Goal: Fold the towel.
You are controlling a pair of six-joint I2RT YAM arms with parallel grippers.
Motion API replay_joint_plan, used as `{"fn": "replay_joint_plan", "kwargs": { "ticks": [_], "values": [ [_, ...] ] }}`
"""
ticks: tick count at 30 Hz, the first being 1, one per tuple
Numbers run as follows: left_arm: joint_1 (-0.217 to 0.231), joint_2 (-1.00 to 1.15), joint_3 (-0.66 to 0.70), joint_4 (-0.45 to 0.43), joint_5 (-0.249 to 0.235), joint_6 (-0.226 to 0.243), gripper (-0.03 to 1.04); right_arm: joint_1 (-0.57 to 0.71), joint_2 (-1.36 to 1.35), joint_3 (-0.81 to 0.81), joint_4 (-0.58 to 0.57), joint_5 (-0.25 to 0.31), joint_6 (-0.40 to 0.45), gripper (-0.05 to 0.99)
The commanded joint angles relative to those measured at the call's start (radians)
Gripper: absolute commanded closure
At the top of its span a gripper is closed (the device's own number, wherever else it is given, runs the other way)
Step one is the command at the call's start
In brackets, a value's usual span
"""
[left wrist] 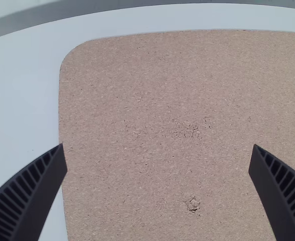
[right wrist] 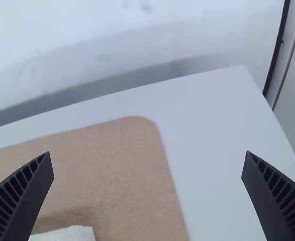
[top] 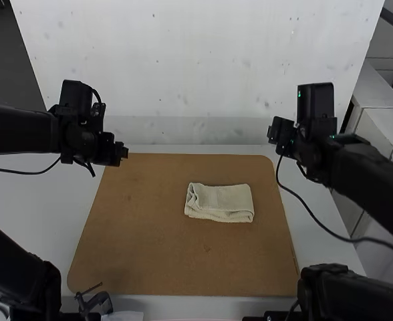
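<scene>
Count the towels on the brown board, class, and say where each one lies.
1. The towel lies folded on the brown board, right of its middle in the high view. Another could be hidden beneath.

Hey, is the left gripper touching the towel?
Apart. The high view shows a wide stretch of bare brown board between the left gripper and the folded towel.

From my station, I can read no text, label, brand, number or sign in the high view, and I make out no legible lettering or figures in either of my wrist views.
</scene>
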Motion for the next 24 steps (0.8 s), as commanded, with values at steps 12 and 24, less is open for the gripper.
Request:
{"fn": "replay_joint_plan", "kwargs": {
  "ticks": [12,24],
  "values": [
    [-0.005,-0.027,-0.014,0.029,-0.009,0.016,0.08,-0.097,-0.582,-0.257,-0.02,-0.002,-0.095,-0.03],
    [-0.016,-0.085,-0.053,0.069,-0.01,0.016,0.08,-0.116,-0.783,-0.349,-0.023,-0.013,-0.132,-0.02]
  ]
}}
